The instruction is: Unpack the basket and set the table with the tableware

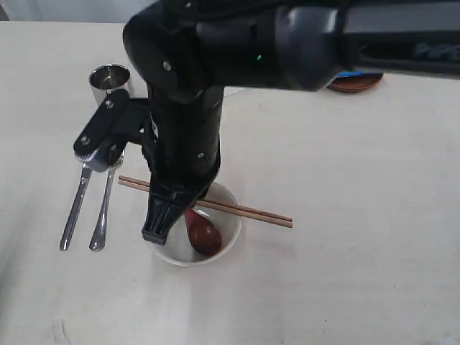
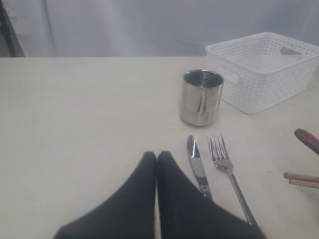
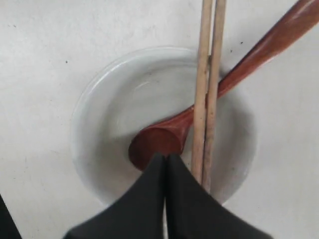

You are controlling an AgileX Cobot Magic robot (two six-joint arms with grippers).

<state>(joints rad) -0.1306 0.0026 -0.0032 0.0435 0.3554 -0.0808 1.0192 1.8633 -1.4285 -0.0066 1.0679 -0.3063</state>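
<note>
The right claw (image 3: 165,158) is shut tight and holds nothing. Its tips hang just over the spoon (image 3: 159,140), which lies in the bowl (image 3: 99,124) with its handle leaning out over the rim. The chopsticks (image 3: 207,99) rest across that rim, just beside the tips. The left claw (image 2: 157,157) is also shut and empty, near the knife (image 2: 197,162) and fork (image 2: 222,157), with the cup (image 2: 201,97) beyond them.

The likeliest slip is a sideways move by the right claw. It could nudge the chopsticks off the rim and set them rolling, or catch the spoon handle and tip the bowl. A straight lift looks safest.

The basket (image 2: 264,84) stands near the far edge of the counter (image 1: 359,251), and nothing shows above its rim. The plate (image 1: 356,84) sits well apart from the bowl, half hidden by the arm. Past the chopstick ends, on the right arm's side, the counter is bare and wide. The other side is tighter, with knife, fork and cup close together.
</note>
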